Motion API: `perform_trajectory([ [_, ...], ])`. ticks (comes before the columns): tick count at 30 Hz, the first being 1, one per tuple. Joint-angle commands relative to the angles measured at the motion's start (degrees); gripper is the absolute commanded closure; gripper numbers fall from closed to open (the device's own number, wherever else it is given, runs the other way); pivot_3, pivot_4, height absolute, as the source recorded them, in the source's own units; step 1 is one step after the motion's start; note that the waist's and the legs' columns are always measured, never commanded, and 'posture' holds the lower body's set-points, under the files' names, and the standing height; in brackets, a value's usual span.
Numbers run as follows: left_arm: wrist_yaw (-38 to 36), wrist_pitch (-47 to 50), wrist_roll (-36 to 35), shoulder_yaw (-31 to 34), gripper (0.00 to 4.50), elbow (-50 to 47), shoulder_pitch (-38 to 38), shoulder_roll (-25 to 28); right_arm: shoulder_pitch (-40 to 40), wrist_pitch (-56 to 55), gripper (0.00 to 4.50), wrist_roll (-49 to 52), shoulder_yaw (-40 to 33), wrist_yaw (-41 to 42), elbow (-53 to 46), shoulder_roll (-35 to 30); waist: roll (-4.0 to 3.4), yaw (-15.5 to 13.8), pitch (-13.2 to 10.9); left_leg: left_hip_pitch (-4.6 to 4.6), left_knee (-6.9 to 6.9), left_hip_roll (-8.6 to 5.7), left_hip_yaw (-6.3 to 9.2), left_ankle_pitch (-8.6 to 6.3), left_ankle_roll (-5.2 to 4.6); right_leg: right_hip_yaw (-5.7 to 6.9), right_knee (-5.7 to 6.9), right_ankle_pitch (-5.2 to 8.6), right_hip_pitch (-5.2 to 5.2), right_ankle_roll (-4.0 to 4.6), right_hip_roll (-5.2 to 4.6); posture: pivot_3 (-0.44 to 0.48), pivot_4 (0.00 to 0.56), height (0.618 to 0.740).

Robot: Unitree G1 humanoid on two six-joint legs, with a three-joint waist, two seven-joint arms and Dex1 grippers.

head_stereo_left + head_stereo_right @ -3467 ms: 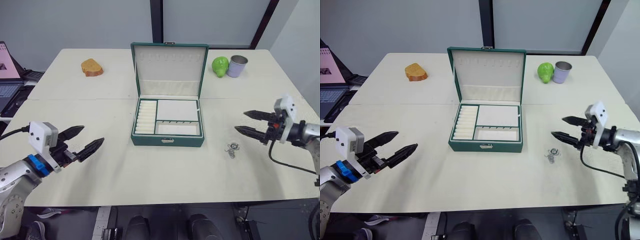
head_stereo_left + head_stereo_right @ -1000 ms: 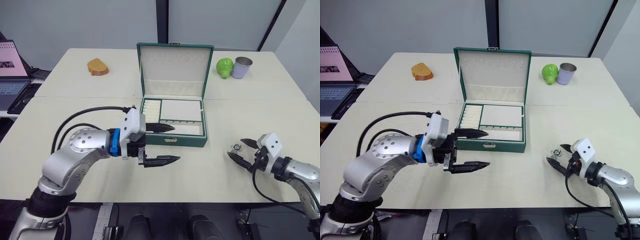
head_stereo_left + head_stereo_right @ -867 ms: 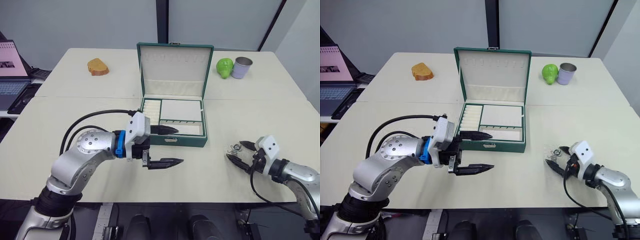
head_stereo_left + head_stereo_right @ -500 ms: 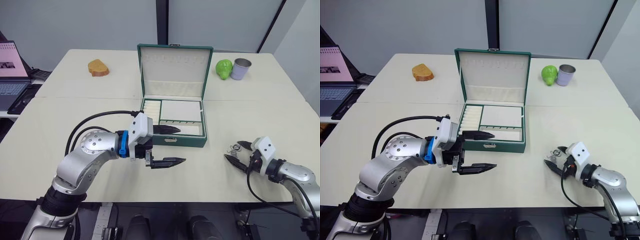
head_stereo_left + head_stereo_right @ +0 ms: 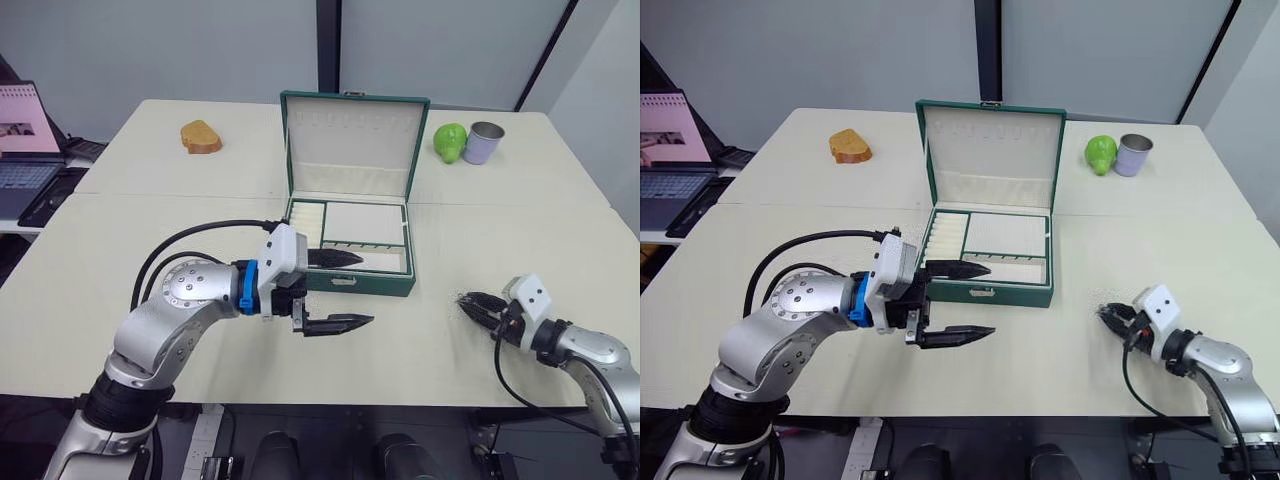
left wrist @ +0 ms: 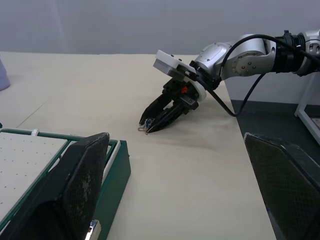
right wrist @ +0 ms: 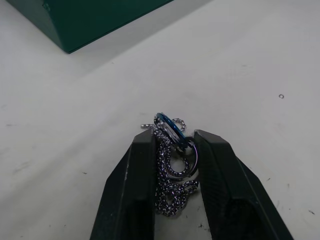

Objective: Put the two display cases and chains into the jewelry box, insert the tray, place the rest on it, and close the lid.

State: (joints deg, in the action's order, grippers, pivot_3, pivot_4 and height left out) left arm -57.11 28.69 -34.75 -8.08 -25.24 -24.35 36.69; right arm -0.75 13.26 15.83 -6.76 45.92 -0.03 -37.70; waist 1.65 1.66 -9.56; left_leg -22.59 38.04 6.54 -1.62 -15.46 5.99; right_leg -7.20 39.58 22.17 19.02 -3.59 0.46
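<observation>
The dark green jewelry box (image 5: pixel 350 282) stands open mid-table, its lid (image 5: pixel 353 140) upright with cream lining. The tray (image 5: pixel 366 222) sits in its top, ring rolls on the left. My left gripper (image 5: pixel 365 290) hovers open just in front of the box's left front corner, one finger (image 6: pixel 80 180) over the rim. My right gripper (image 5: pixel 470 302) rests low on the table to the right of the box, shut on the rest (image 7: pixel 172 165), a silvery heap of beaded links and rings pinched between its fingers (image 7: pixel 137 185). The display cases and chains are hidden.
At the back of the table lie a brown bread-like lump (image 5: pixel 201 136) on the left and a green fruit (image 5: pixel 449 141) beside a grey cup (image 5: pixel 484 142) on the right. A laptop (image 5: pixel 25 150) sits off the table's left edge. The table's front edge runs close below both grippers.
My right gripper has closed its fingers on the silvery heap. My left gripper has moved well to the right and stays open.
</observation>
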Motion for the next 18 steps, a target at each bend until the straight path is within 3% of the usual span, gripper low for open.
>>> perform_trajectory([
  [1, 0.03, -0.14, -0.51, 0.85, 0.00, -1.42, -1.23, -0.52, 1.79, 2.19, 3.91, -1.41, 1.38, -0.45, 2.63, 0.33, -0.02, 0.00, 0.10, 0.00, 0.00, 0.00, 0.00, 0.00, 0.00, 0.00, -0.01, 0.00, 0.00, 0.00, 0.00, 0.000, 0.150, 0.740],
  [10, 0.32, -0.40, -0.22, 0.70, 0.00, -1.13, -1.36, -1.47, 0.65, 1.32, 3.97, 1.00, -1.24, -0.40, 1.60, 1.05, -0.02, 0.00, 0.13, 0.00, 0.00, 0.00, 0.00, 0.00, 0.00, 0.00, -0.02, 0.00, -0.01, 0.00, 0.00, 0.000, 0.150, 0.740],
  [18, 0.65, -0.94, -0.03, 1.15, 0.00, -1.30, -0.60, -1.88, -0.61, 4.22, 4.03, 7.22, -4.79, 1.49, -5.34, -0.25, -0.12, -0.02, 0.07, -0.06, -0.01, -0.01, -0.01, 0.00, 0.00, -0.01, -0.01, 0.00, 0.05, 0.00, 0.00, 0.000, 0.150, 0.740],
])
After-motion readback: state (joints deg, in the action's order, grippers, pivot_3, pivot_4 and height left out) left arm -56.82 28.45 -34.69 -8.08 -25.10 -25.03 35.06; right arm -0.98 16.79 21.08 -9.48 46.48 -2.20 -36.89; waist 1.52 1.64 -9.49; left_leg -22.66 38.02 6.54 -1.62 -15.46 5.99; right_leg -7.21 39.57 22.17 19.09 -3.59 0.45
